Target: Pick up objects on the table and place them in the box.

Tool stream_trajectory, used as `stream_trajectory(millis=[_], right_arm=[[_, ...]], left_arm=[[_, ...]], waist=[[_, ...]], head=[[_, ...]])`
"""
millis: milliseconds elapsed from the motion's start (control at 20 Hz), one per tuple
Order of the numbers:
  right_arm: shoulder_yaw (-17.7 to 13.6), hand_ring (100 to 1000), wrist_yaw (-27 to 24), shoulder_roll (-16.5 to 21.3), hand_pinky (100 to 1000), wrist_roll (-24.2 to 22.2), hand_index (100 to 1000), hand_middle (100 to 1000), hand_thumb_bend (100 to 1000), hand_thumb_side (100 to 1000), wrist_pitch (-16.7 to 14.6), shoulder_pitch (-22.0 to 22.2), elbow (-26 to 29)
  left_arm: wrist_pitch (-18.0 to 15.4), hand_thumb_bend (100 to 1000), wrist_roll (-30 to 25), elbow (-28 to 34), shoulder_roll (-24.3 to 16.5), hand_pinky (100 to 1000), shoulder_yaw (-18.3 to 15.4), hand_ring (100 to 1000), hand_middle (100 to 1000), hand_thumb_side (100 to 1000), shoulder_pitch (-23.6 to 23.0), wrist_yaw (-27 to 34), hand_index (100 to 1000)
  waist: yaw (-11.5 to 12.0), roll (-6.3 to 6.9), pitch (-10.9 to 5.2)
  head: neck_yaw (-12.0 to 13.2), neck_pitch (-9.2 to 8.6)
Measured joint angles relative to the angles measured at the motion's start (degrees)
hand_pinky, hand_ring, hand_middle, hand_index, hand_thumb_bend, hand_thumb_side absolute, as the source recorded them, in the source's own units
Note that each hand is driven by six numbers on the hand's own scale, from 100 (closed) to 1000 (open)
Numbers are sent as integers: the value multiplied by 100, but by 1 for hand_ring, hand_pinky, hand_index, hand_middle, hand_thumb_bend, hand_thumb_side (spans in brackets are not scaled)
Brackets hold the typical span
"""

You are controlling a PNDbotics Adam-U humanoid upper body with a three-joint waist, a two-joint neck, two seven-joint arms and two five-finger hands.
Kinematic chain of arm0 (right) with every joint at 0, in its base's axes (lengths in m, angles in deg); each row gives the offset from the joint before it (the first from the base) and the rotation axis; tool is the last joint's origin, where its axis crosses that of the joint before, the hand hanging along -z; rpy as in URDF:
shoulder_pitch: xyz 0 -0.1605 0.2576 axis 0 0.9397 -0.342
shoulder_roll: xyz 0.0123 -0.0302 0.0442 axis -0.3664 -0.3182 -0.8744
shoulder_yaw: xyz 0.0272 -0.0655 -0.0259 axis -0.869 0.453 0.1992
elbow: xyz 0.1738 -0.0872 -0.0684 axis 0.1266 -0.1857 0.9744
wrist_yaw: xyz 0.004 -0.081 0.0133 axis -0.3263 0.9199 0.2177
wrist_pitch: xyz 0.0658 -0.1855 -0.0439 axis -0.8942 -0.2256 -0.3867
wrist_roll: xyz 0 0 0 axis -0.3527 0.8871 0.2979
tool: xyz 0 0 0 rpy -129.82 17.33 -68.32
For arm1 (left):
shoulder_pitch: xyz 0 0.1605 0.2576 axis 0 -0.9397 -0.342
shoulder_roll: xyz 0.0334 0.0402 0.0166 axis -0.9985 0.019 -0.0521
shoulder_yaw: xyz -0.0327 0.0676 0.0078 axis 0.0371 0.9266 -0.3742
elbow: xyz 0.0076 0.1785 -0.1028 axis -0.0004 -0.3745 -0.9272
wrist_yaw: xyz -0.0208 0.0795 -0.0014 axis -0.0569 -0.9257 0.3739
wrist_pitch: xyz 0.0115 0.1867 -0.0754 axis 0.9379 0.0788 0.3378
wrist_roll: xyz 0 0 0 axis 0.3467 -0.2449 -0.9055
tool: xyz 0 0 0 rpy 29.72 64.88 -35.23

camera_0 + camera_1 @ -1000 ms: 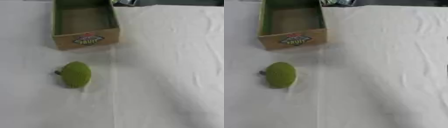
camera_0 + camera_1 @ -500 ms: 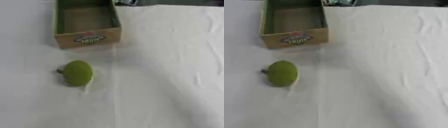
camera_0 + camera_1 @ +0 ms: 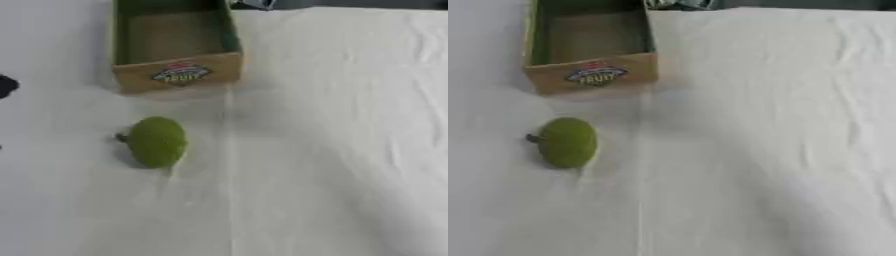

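A green, bumpy round fruit (image 3: pixel 157 141) with a short dark stem on its left lies on the white tablecloth, left of centre. Behind it stands an open cardboard box (image 3: pixel 179 73) with a green inside and a fruit label on its front wall; nothing shows inside it. A small black part of my left hand (image 3: pixel 5 85) pokes in at the left edge of the left eye view, level with the box front and well apart from the fruit. My right hand shows in neither view.
The white cloth (image 3: pixel 780 140) covers the table, with creases along the right side. Some grey objects (image 3: pixel 682 4) lie at the far edge behind the box.
A black part of my left hand has come into the left eye view at the left edge. The fruit and the box stay where they were.
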Motion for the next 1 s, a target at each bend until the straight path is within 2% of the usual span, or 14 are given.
stream_trajectory(millis=[400,750,1000], right_arm=[[30,642,-1,0,799,-29,743,611,100,392,20,0,0],[38,643,-6,0,800,-62,743,611,100,399,28,1,0],[40,642,-27,-1,801,-84,743,611,100,403,30,2,0]], left_arm=[[233,100,-513,-31,181,698,566,777,774,345,710,160,900],[327,100,-784,-167,476,701,811,778,775,336,1179,167,901],[502,100,-1056,-385,822,688,995,777,777,412,1542,61,900]], waist=[[-4,14,-44],[-4,18,-63],[-3,23,-73]], head=[[-2,53],[-10,97],[-8,106]])
